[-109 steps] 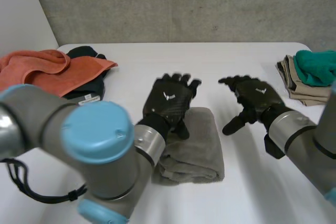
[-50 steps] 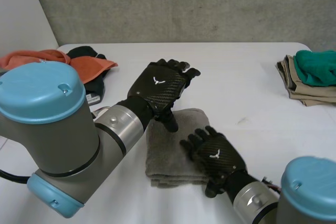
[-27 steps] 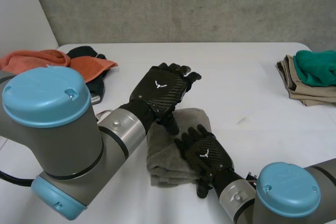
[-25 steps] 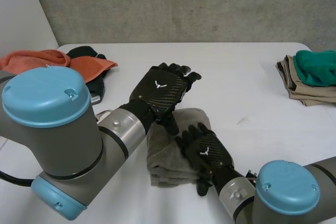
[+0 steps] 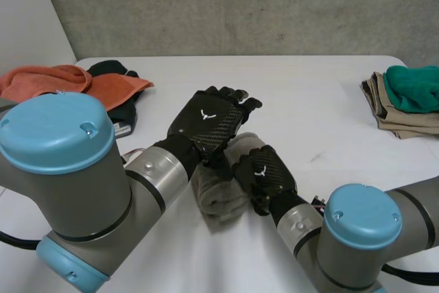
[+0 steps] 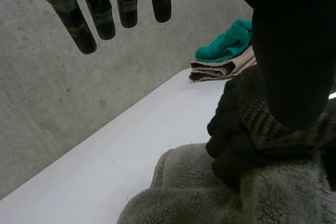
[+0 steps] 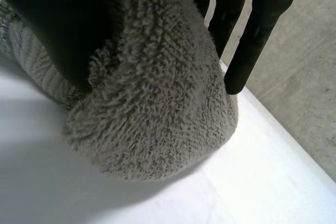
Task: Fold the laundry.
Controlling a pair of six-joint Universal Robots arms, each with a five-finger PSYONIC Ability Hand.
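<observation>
A folded grey towel (image 5: 218,198) lies bunched in the middle of the white table (image 5: 322,101). My right hand (image 5: 265,172) is curled round the towel's right edge and has pulled it up into a thick roll. In the right wrist view that roll of grey towel (image 7: 157,103) sits pinched under my right hand (image 7: 52,19). My left hand (image 5: 209,123) hovers over the towel's far end with straight fingers (image 6: 84,22), holding nothing. The left wrist view shows the right hand (image 6: 231,148) gripping the grey towel (image 6: 184,200).
An orange towel (image 5: 68,84) lies over a black cloth (image 5: 120,111) at the far left. A stack of folded beige cloths (image 5: 394,111) with a teal one (image 5: 411,84) on top stands at the far right; the stack (image 6: 223,64) also appears beyond the left hand.
My right hand came in from the right onto the towel, then curled shut on its right edge and bunched it leftwards. The left hand has stayed open above the far end.
</observation>
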